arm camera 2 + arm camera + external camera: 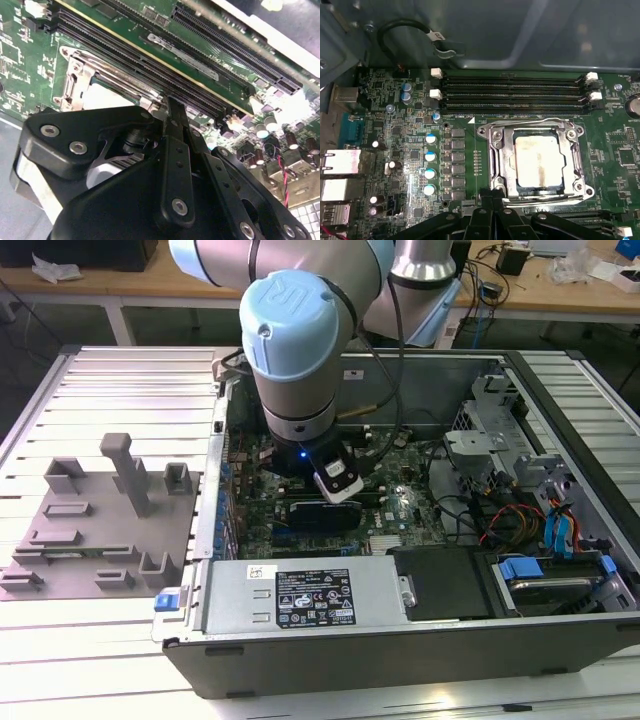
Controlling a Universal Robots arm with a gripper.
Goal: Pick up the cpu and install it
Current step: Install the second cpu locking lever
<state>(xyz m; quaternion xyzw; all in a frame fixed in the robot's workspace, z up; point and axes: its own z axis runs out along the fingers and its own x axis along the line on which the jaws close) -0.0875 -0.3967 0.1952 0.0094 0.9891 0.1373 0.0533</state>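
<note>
I have the arm (pixel 300 350) reaching down into the open computer case (pixel 420 570), its wrist over the green motherboard (pixel 400 510). In the first wrist view the cpu (pixel 537 161) sits flat inside the metal socket frame (pixel 492 165), pale silver-white top facing up, seated square within the frame's opening. Four black memory slots (pixel 515 90) run in a row just beyond the socket, toward 12 o'clock from it as that board lies, and a column of small silver capacitors (pixel 430 164) stands on the board to the socket's far side, toward 9 o'clock.

The gripper (pixel 495 207) hangs just at the socket's near edge (its black linkage crowds the frame's rim). In the second wrist view the gripper (pixel 175 107) has its fingers (pixel 176 125) drawn tight together into one narrow black blade, with nothing between them; the tip points down at the socket's edge, beside the memory slots. I cannot tell whether the tip touches the frame.

In the exterior view, the grey plastic plate (pixel 70 540) with upright blocks lies outside the case at 9 o'clock from the arm, on the ribbed metal table (pixel 110 380). The power supply (pixel 300 595) with its white label runs along the case's near wall, at 6 o'clock from the wrist, and blue-tabbed drive bays (pixel 560 530) sit toward 3 o'clock.
</note>
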